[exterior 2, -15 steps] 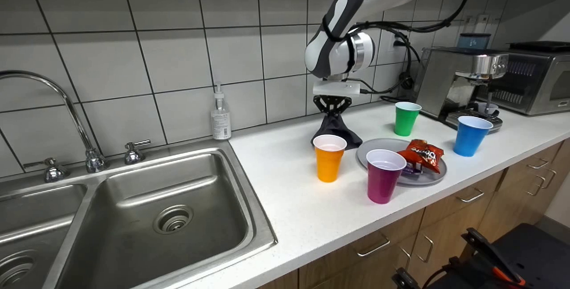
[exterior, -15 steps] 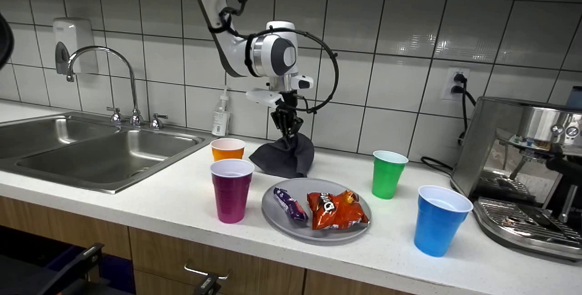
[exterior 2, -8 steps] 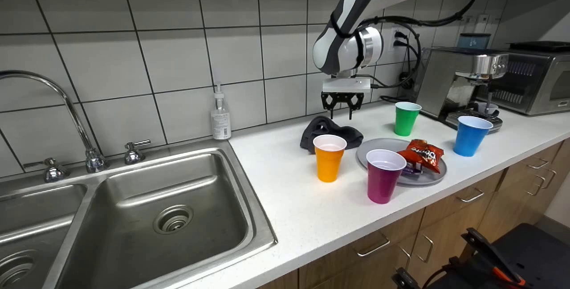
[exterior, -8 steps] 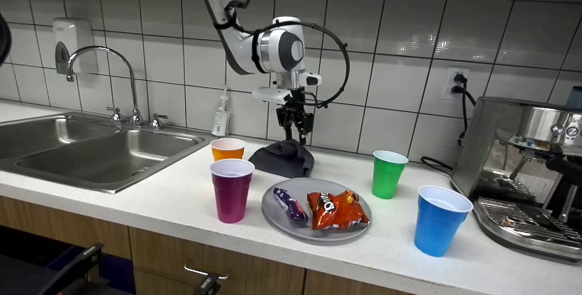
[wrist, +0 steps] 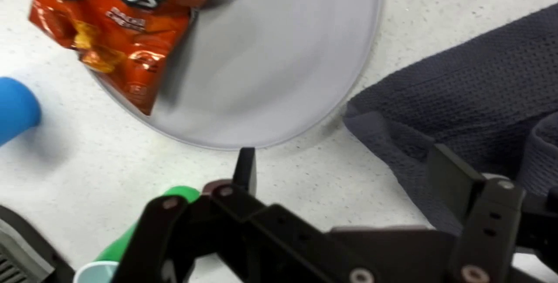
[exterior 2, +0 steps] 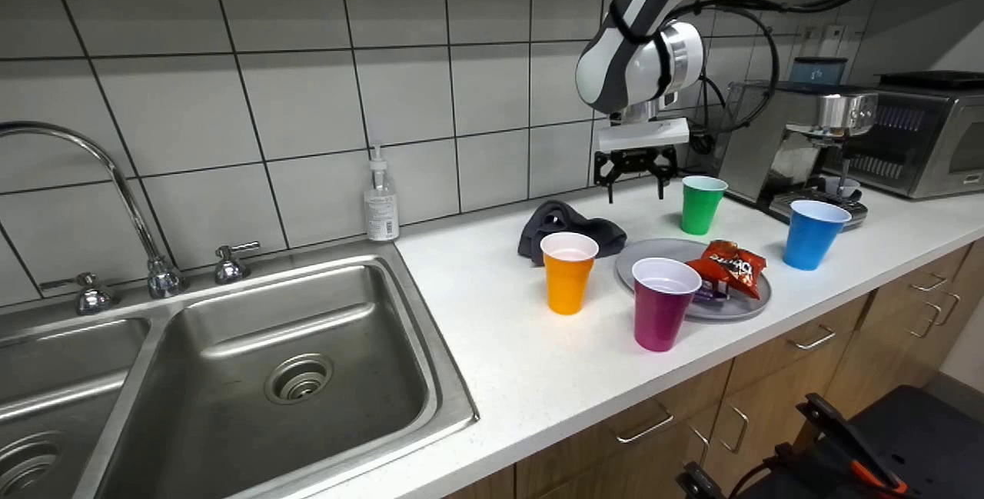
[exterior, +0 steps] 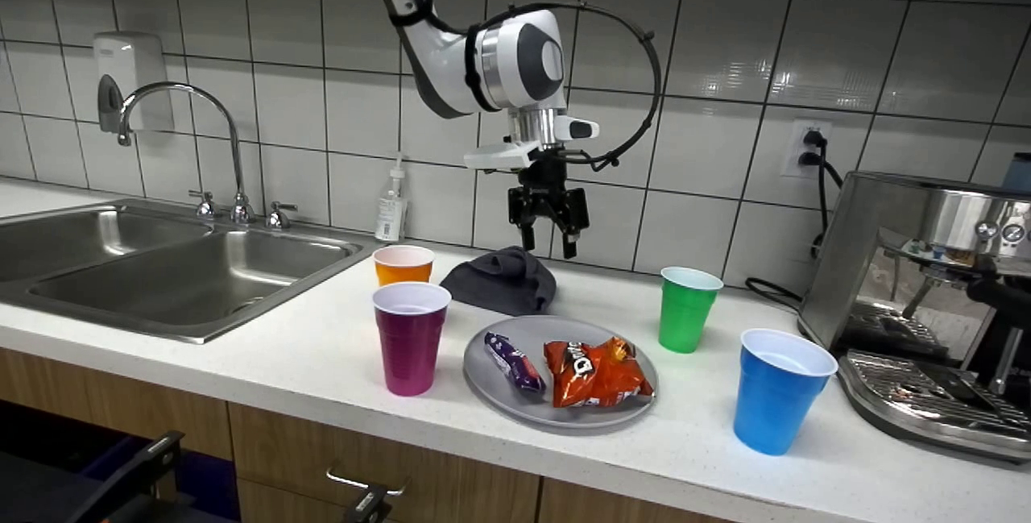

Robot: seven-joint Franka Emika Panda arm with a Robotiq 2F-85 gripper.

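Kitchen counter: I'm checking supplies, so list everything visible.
Counter: 1, white, centre
Sink: 1, silver, counter
Faucet: 1, silver, sink
Pump bottle: 1, clear, by sink
Dispenser: 1, white, wall
Plate: 1, grey, counter
Chip bag: 1, orange, plate
Snack: 1, purple, plate
Cups: 4, orange, purple, green, blue, counter
Cloth: 1, charcoal, counter
Coffeemaker: 1, silver, counter
Microwave or oven: 1, silver, counter
Cabinets: several, brown, undercounter
Arm: 1, white, above counter
Jaws: 2, black, open, above counter

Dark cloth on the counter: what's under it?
The cloth lies bunched on the white counter, which shows at its edges. Whether anything is tucked beneath can't be told, because its folds cover that spot.
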